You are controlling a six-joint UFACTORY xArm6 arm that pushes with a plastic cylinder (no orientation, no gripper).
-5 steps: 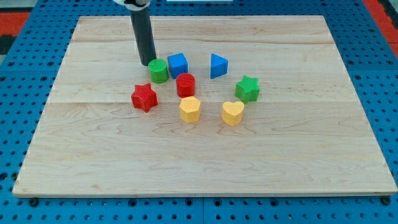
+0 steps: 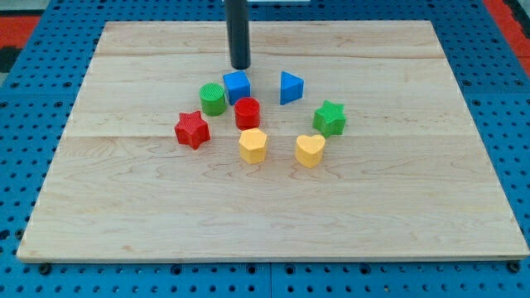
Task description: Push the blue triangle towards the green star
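Now: my tip [image 2: 240, 66] above smooth blue cube [image 2: 237, 85] | blue triangle [image 2: 290, 87] | ribbed green star [image 2: 330, 117] | no pincer.

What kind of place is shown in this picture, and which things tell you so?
Probably a robotics lab bench. A wooden board lies on a blue perforated base, small coloured blocks such as the blue triangle and green star sit on it, and my tip stands just above the blue cube.
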